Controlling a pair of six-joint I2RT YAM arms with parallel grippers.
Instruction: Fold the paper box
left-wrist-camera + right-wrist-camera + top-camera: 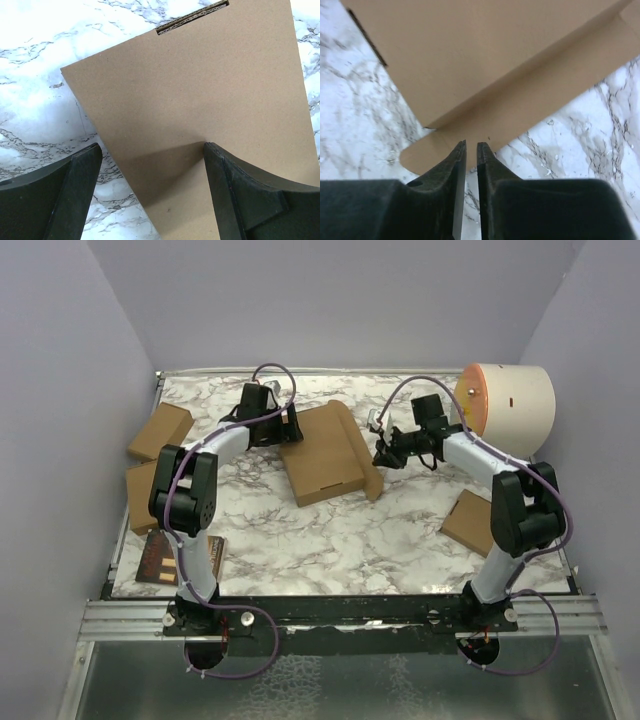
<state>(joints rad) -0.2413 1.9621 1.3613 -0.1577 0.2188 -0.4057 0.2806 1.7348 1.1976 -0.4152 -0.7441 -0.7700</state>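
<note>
the box (322,452) lies on the bench (330,540), toward the back, between both arms. the left tool (152,146) gapes wide astride one edge. the right tool (471,144) is almost together at a flap (545,107); whether it pinches the flap is unclear.

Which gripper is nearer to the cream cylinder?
Right. The right gripper is between the cylinder and the paper box; the left gripper is across the box, at its left edge.
</note>
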